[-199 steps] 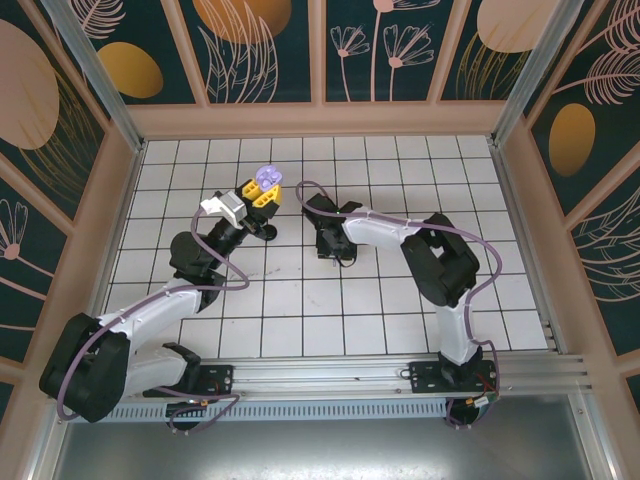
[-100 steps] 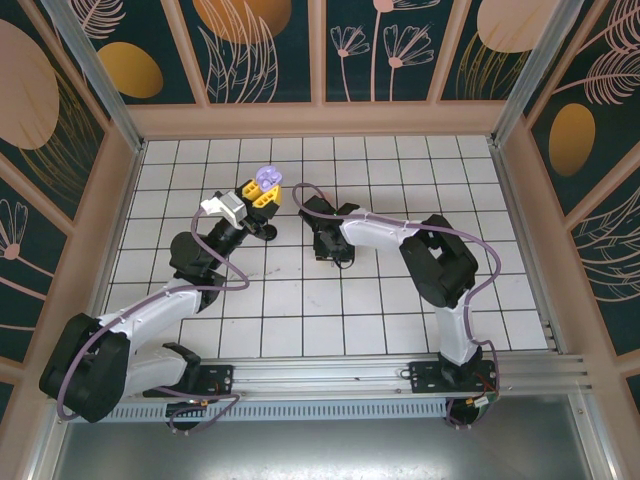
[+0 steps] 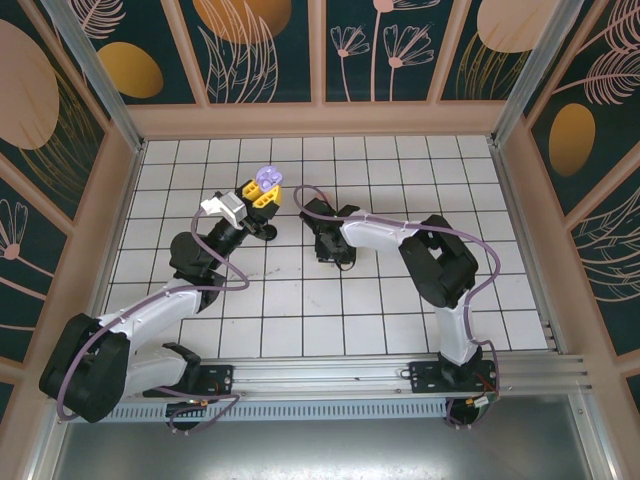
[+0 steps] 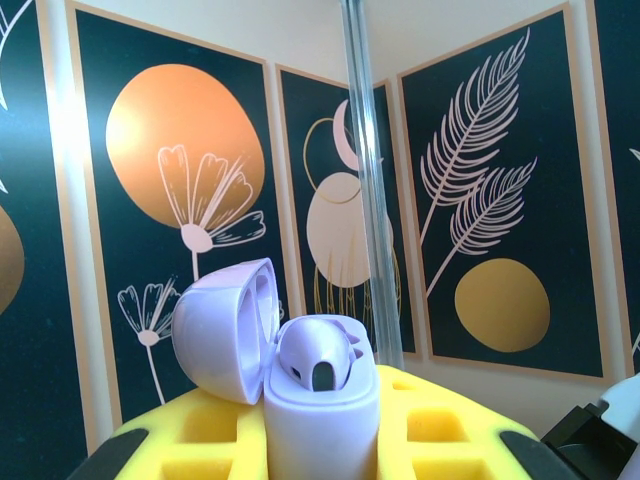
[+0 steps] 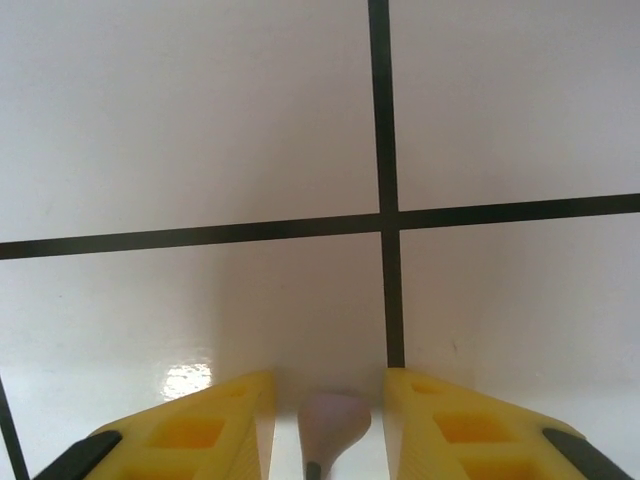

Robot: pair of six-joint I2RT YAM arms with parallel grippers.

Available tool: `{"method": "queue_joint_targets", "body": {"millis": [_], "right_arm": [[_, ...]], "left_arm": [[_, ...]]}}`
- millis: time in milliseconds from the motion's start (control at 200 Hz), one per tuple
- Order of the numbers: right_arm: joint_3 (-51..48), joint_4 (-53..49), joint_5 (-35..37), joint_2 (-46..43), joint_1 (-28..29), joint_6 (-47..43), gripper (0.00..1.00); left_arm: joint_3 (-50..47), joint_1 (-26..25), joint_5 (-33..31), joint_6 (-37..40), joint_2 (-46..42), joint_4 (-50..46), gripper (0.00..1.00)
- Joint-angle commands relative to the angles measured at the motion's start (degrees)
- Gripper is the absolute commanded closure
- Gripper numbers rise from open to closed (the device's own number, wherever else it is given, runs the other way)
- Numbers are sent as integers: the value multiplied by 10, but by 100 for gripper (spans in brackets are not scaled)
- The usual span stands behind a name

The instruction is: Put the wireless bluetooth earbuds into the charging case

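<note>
Lilac earbud [image 5: 335,420] lies on the white tiles [image 5: 200,120] between the spread fingers of the right gripper [image 5: 328,382], touched by neither, yet to be picked up. Farther off, the left gripper [image 3: 262,195] pinches the open lilac case [image 4: 320,420], twin earbud [image 4: 315,355] already seated inside — roughly half done, I judge

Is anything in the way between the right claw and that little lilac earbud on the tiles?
Nothing visible. The lilac earbud lies on bare tile between the right gripper's open fingers, a small gap on each side. The left gripper holds the lilac case, lid open.
</note>
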Motion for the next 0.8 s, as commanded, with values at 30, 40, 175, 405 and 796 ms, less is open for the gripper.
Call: {"method": "queue_joint_targets", "body": {"millis": [30, 40, 175, 405, 796], "right_arm": [[-6, -11, 6, 17, 7, 8, 70], [-6, -11, 6, 18, 7, 8, 71], [-7, -8, 5, 14, 9, 9, 74], [-14, 5, 11, -11, 9, 12, 79], [10, 15, 61, -138, 0, -5, 81]], "left_arm": [[1, 2, 12, -3, -8, 11, 100], [1, 2, 12, -3, -8, 11, 100], [4, 2, 14, -5, -5, 11, 100], [9, 2, 15, -7, -1, 6, 100], [22, 2, 32, 16, -5, -17, 100]]}}
